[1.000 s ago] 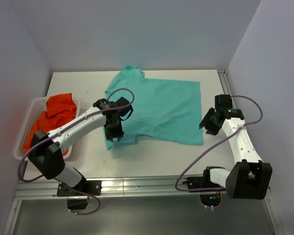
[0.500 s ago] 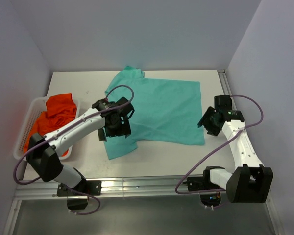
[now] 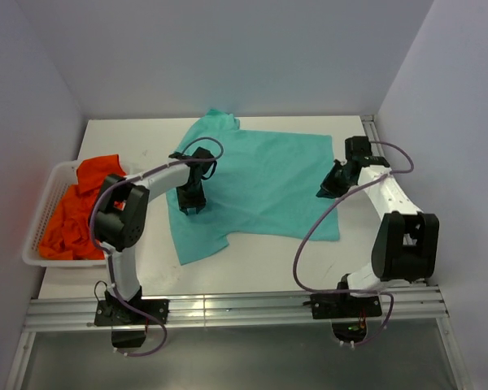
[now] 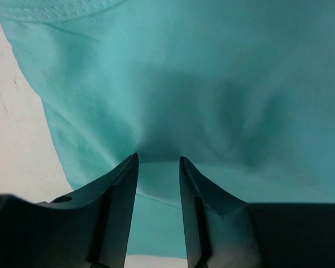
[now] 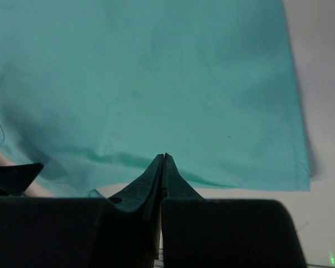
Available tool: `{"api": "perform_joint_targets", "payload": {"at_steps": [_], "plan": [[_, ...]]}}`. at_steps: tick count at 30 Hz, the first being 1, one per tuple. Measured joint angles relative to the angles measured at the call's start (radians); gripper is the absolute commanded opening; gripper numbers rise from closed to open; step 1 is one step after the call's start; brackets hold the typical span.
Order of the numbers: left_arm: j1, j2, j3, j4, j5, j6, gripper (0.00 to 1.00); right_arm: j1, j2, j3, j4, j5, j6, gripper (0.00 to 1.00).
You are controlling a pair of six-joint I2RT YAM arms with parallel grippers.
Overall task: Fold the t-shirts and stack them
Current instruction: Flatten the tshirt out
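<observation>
Both arms (image 3: 150, 180) (image 3: 382, 191) stretch forward, tipped down over the teal t-shirt (image 3: 268, 175).

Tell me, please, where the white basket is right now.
In the top view, the white basket sits far left on the table, holding orange-red t-shirts, left of the teal t-shirt.

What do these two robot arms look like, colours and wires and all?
The left arm and right arm are white tubes joined by chunky black joints, each trailing a looping purple cable. The left gripper and right gripper are black, with two wedge-shaped fingers tapering to tips.
</observation>
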Motion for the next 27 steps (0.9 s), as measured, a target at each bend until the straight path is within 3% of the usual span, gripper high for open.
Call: {"api": "perform_joint_targets", "payload": {"at_steps": [4, 10, 16, 21, 24, 27], "plan": [[0.029, 0.0, -0.037, 0.052, 0.006, 0.012, 0.31, 0.01, 0.089, 0.005, 0.034, -0.068, -0.023, 0.0], [0.044, -0.113, -0.2, 0.157, 0.04, 0.0, 0.27, 0.012, 0.206, -0.029, 0.064, -0.086, -0.04, 0.0], [0.044, -0.27, -0.394, 0.185, 0.088, -0.04, 0.3, -0.013, 0.254, -0.047, 0.059, -0.052, -0.035, 0.0], [0.044, -0.303, -0.431, 0.163, 0.101, -0.052, 0.31, -0.041, 0.283, -0.046, 0.056, -0.008, -0.031, 0.0], [0.043, -0.29, -0.415, 0.146, 0.101, -0.05, 0.38, -0.045, 0.297, -0.046, 0.055, 0.006, -0.027, 0.0], [0.043, -0.253, -0.367, 0.111, 0.097, -0.035, 0.6, -0.045, 0.292, -0.046, 0.055, 0.009, -0.027, 0.04]]}}
